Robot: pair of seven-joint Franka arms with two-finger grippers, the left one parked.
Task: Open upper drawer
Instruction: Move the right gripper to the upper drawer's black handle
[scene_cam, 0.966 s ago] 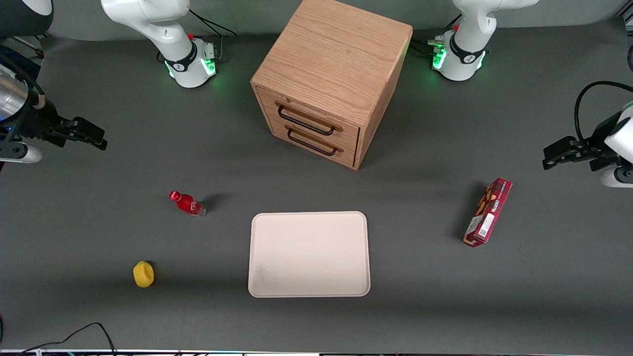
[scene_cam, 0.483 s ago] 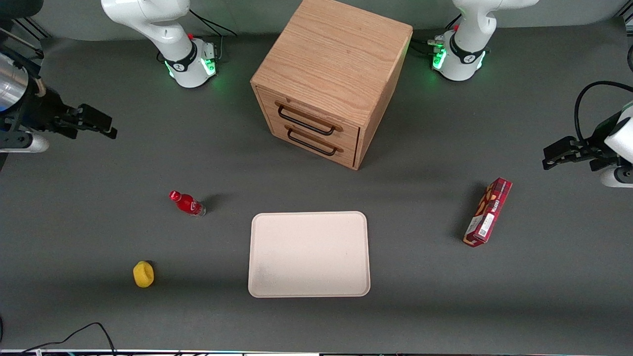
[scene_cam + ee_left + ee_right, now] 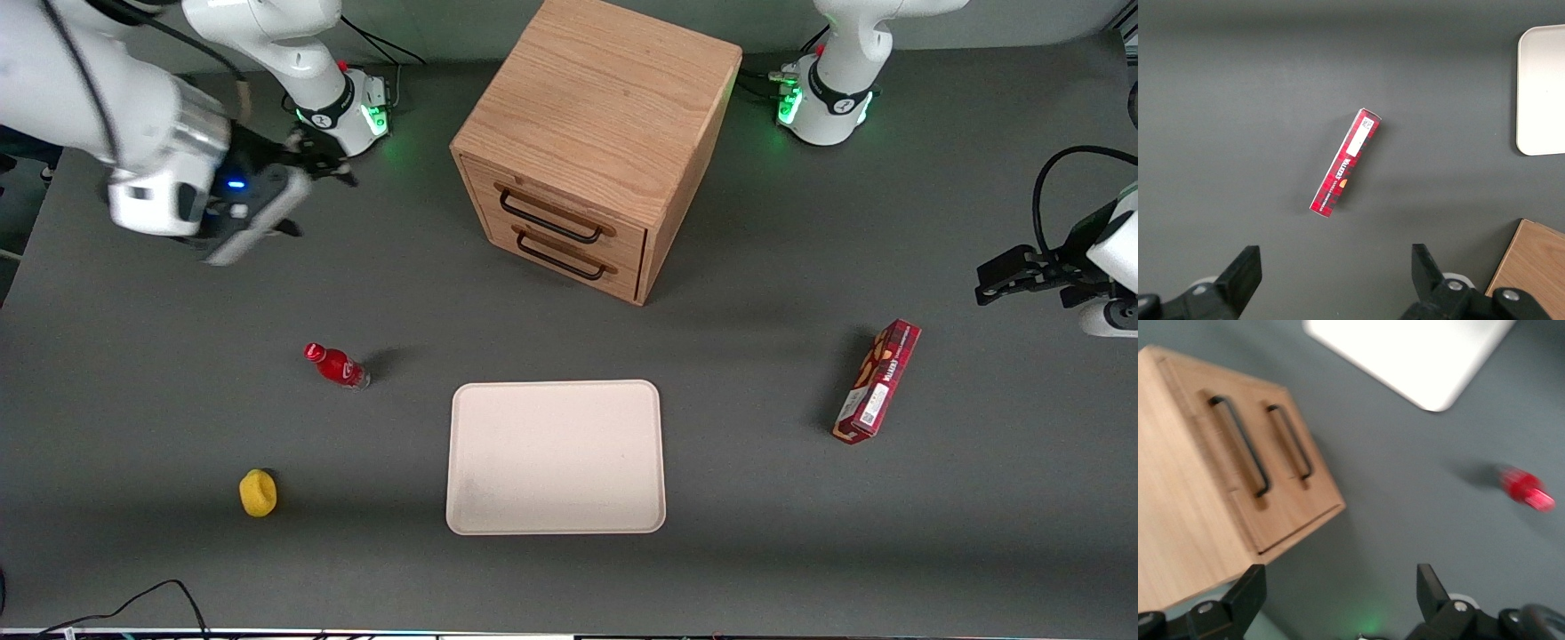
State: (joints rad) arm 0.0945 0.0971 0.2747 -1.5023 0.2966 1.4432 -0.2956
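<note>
The wooden cabinet (image 3: 605, 107) stands at the back middle of the table with both drawers shut. The upper drawer (image 3: 551, 206) has a long black bar handle (image 3: 548, 217); the matching lower drawer (image 3: 562, 256) sits under it. My right gripper (image 3: 320, 200) hovers above the table toward the working arm's end, well apart from the cabinet, open and empty. In the right wrist view the open gripper (image 3: 1340, 593) has both black fingers (image 3: 1251, 590) spread, and the upper drawer (image 3: 1238, 447) and lower drawer (image 3: 1290, 440) show ahead of it.
A red bottle (image 3: 336, 365) stands nearer the front camera than the gripper and also shows in the right wrist view (image 3: 1527, 488). A cream tray (image 3: 556, 458), a yellow object (image 3: 258, 492) and a red box (image 3: 877, 380) lie on the table.
My right arm has swung in from the table's edge toward the cabinet and farther from the front camera. The drawers have not moved.
</note>
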